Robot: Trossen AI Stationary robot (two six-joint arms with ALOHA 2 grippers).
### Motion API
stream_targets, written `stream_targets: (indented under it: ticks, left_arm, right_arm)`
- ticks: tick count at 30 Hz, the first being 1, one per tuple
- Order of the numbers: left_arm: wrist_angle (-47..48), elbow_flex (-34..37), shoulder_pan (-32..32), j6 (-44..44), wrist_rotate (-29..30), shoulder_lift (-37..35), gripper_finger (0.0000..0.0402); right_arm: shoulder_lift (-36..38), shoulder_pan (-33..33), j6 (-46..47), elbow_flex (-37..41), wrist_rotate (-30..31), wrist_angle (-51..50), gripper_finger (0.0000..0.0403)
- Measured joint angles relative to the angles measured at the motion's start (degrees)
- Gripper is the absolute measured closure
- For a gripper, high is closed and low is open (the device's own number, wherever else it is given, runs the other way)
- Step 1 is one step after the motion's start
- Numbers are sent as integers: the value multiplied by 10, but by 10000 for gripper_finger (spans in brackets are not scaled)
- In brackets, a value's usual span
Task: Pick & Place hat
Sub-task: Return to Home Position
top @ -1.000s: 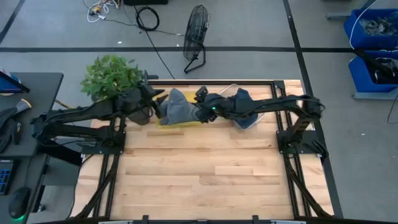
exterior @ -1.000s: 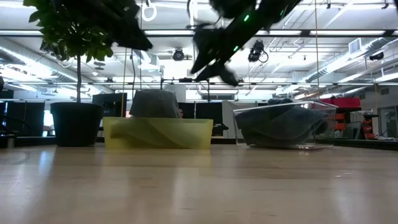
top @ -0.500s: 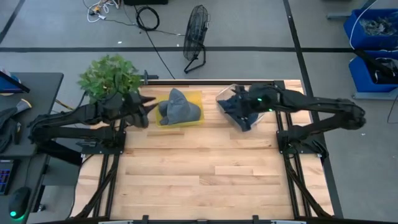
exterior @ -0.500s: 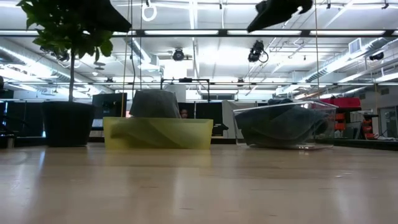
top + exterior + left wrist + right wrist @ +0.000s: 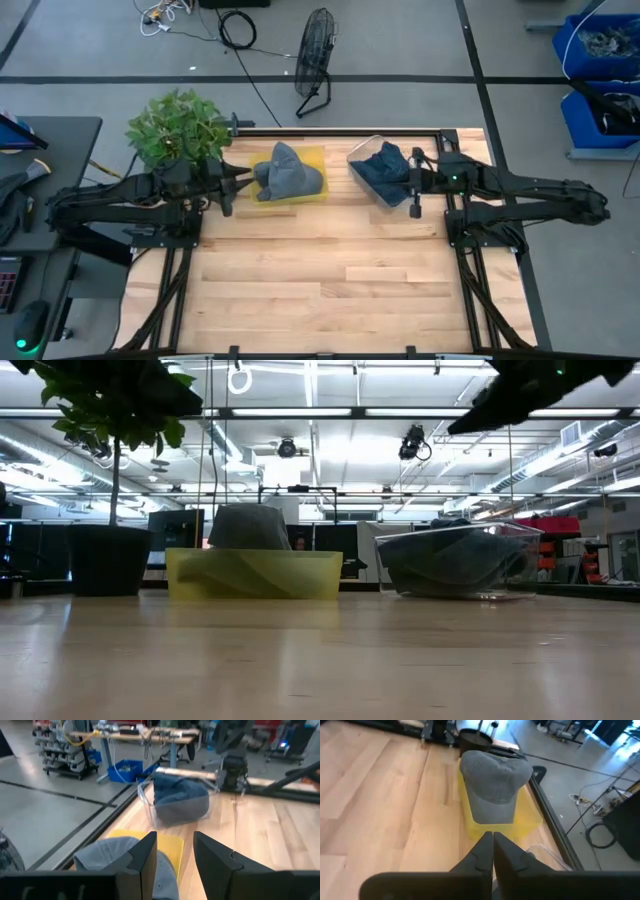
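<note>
A grey hat (image 5: 288, 172) lies crown up in a shallow yellow tray (image 5: 314, 156) at the far middle of the table; its crown (image 5: 248, 525) rises above the tray's wall (image 5: 255, 575). My left gripper (image 5: 238, 180) hangs open just left of the tray, pointing at the hat (image 5: 107, 857), touching nothing. My right gripper (image 5: 412, 185) is shut and empty, in the air over the near right edge of a clear bin (image 5: 362, 168) that holds dark blue hats (image 5: 388, 165). From there it looks back at the grey hat (image 5: 495, 780).
A potted plant (image 5: 178, 125) stands at the far left corner, close behind my left arm. The clear bin (image 5: 460, 560) sits right of the yellow tray (image 5: 530, 815). Bare wooden table (image 5: 320, 280) spreads toward the near edge. A floor fan (image 5: 315, 55) stands beyond the table.
My right gripper has left the spot beside the grey hat and swung toward the table's right edge, ending over the clear bin. My left gripper has drawn back toward the left edge, away from the tray. The hat stays in the tray.
</note>
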State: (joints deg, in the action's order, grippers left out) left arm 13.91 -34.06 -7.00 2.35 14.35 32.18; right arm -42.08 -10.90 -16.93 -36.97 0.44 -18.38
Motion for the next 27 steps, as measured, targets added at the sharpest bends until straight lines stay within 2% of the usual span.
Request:
stream_targets:
  ticks: [7,11,18,24,27]
  left_arm:
    - [9,27,16,-26,0,-49,271]
    - [-28,94,18,-30,0,-90,271]
    - [-158,224,18,-61,-3,-166,271]
    - [-249,303,18,-94,-92,-205,271]
    - [-249,319,18,-90,-95,-212,271]
  right_arm:
    - [94,0,5,81,1,54,399]
    - [150,0,3,105,1,53,394]
    - [248,0,30,145,1,54,387]
    - [308,0,68,181,1,57,393]
    - [326,0,87,205,1,59,395]
